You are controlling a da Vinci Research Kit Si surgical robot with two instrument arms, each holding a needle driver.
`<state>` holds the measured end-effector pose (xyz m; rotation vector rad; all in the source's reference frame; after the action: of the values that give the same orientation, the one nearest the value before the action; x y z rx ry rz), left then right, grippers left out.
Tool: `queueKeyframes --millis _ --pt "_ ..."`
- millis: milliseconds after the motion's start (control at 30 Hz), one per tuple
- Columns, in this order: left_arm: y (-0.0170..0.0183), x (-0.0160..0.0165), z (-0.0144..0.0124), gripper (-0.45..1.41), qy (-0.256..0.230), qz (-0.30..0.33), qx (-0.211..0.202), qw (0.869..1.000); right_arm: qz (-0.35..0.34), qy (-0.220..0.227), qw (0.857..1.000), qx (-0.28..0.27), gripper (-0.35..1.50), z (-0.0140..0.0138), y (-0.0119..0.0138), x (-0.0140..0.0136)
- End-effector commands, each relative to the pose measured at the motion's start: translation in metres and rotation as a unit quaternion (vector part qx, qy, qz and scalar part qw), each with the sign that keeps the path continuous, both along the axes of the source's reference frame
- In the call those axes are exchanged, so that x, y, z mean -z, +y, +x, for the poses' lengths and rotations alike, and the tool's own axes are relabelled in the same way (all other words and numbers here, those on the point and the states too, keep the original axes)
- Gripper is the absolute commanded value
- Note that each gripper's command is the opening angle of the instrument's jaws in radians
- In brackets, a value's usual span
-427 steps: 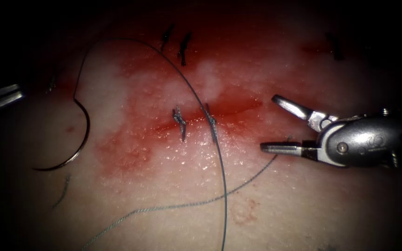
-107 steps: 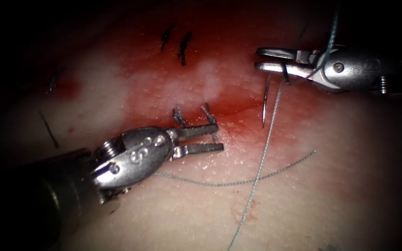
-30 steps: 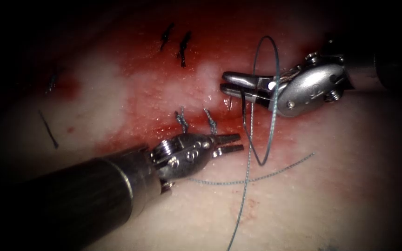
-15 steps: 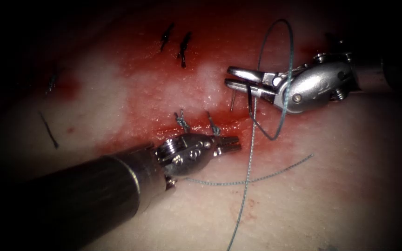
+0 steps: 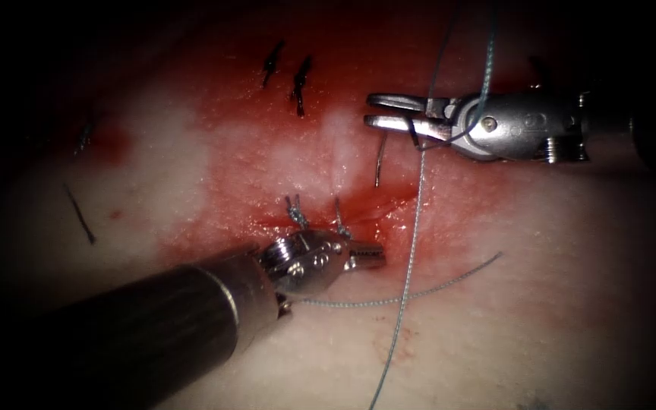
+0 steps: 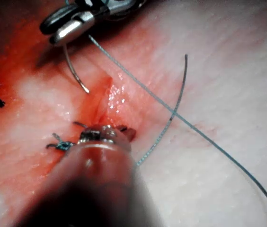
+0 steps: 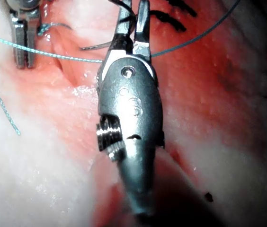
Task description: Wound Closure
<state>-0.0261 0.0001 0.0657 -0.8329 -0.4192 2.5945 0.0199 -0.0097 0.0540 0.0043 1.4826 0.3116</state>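
My right tool (image 5: 370,111) hangs above the far side of the cut (image 5: 389,205), shut on the curved needle (image 5: 380,159) around the middle of its curve. The needle (image 6: 72,71) points down at the tissue (image 5: 510,342) right of the two stitches (image 5: 294,213), its point just clear of the surface. Thread (image 5: 411,243) drops from these jaws across the cut and off the near edge. My left tool (image 5: 373,257) comes in from the lower left. Its jaws stand slightly apart, tips against the near lip just right of the stitches, with nothing seen between them (image 7: 23,64).
A loose thread end (image 5: 449,281) lies on the near side of the cut, crossing under the hanging thread. Cut thread ends (image 5: 299,76) sit on the far tissue and another (image 5: 79,214) at the far left. Red fluid wets the tissue around the cut.
The right tool has lifted and levelled, and its thread loop has risen out of the top. More of the needle hangs below its jaws. The left tool has slid slightly nearer, pressing on the lip.
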Motion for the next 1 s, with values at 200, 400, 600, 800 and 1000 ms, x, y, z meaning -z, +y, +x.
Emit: queueKeyframes --millis 200,400,600,800,1000 --pt "0.0002 -0.0001 -0.0004 0.15 -0.004 0.004 -0.002 1.0 0.077 -0.001 0.996 0.052 -0.35 0.0025 -0.0004 -0.0015" --pt "0.0006 0.0009 -0.0002 0.14 -0.003 0.007 -0.001 1.0 0.148 -0.004 0.985 0.09 -0.35 0.0043 -0.0024 -0.0027" --pt "0.0008 0.0012 0.0003 0.14 -0.003 0.007 -0.002 1.0 0.332 0.001 0.942 0.051 -0.35 0.0035 -0.0021 -0.0023" --pt "0.001 0.0014 0.0004 0.14 -0.002 0.007 -0.002 1.0 0.482 -0.018 0.876 -0.002 -0.35 0.0024 -0.0028 -0.0024" --pt "0.0009 0.0017 0.0003 0.14 0.0 0.007 0.0 1.0 0.542 -0.047 0.839 -0.024 -0.35 0.0018 -0.0044 -0.0024"
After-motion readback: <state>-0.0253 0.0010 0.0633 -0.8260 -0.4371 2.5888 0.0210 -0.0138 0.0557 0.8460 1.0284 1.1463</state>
